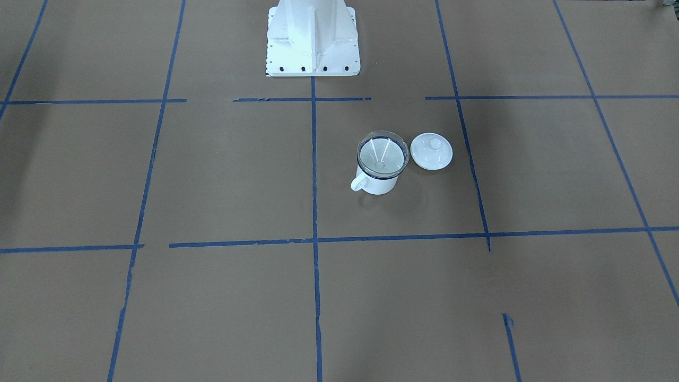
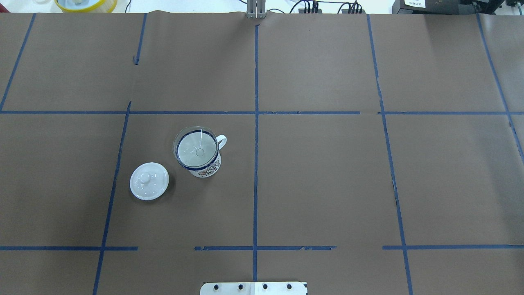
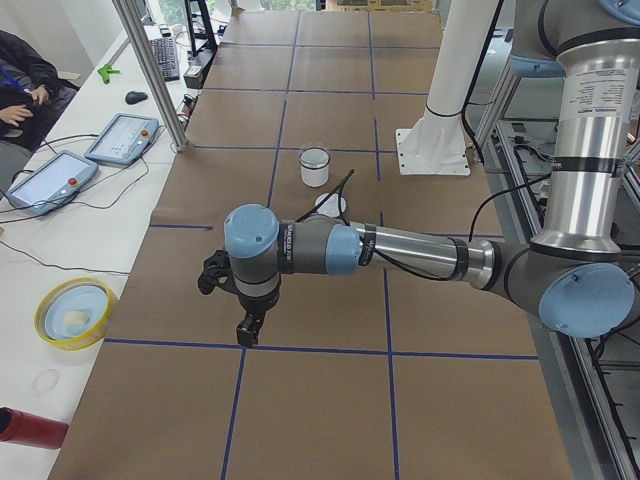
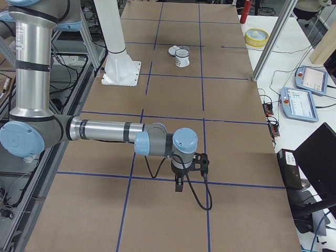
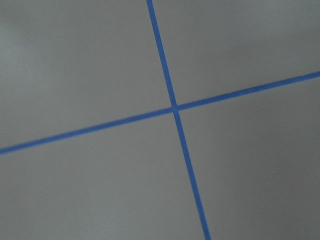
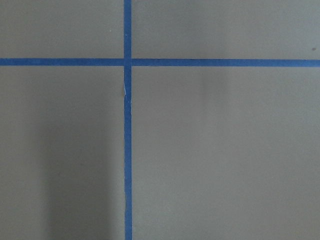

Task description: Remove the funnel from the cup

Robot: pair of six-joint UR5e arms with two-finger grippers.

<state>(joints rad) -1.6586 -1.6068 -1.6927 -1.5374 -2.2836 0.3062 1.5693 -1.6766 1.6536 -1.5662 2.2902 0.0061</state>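
The clear funnel point(image 1: 380, 155) sits mouth up in the white cup point(image 1: 375, 183) with the dark blue rim, left of the table's centre line in the overhead view, where the funnel point(image 2: 196, 149) fills the cup's point(image 2: 204, 169) mouth. Neither gripper is near it. My left gripper point(image 3: 245, 338) shows only in the exterior left view, pointing down over bare paper far from the cup point(image 3: 315, 168). My right gripper point(image 4: 179, 185) shows only in the exterior right view, far from the cup point(image 4: 182, 58). Both are open.
A round white knobbed lid point(image 2: 149, 180) lies on the paper close beside the cup, also in the front view point(image 1: 431, 151). The robot's white base point(image 1: 313, 37) stands at the table's middle edge. Both wrist views show only brown paper and blue tape lines.
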